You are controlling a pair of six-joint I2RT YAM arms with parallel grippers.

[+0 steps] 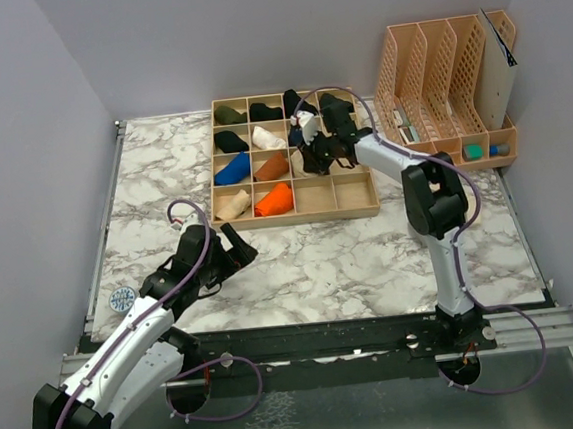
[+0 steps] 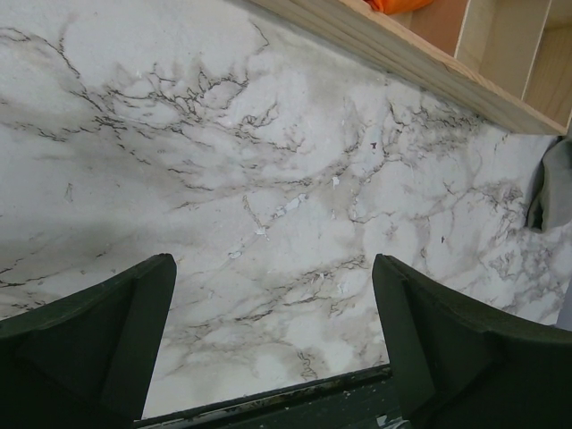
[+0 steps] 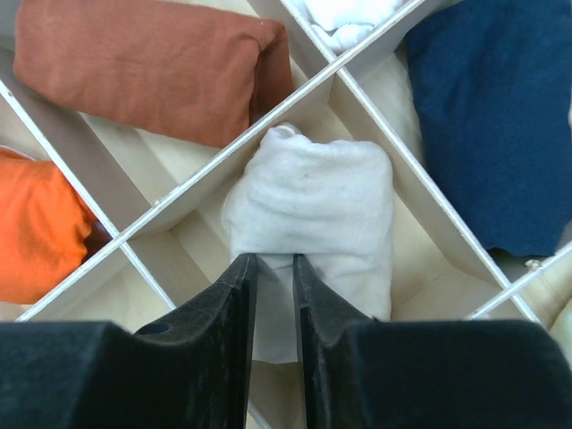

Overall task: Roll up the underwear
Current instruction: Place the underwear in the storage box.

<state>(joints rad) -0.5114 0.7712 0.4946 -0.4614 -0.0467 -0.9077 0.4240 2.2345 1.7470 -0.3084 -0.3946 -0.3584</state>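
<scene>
A rolled pale beige underwear lies in a compartment of the wooden tray. My right gripper is shut on its near end, with cloth pinched between the two fingers. In the top view the right gripper reaches down into the tray's middle right part and hides the roll. My left gripper is open and empty, low over the marble table in front of the tray's left corner; its fingers are wide apart. I see part of a grey garment on the table to the right of the tray.
The tray holds several rolled garments: rust brown, orange, navy, white. A tan file rack stands at the back right. A small round sticker lies near the left edge.
</scene>
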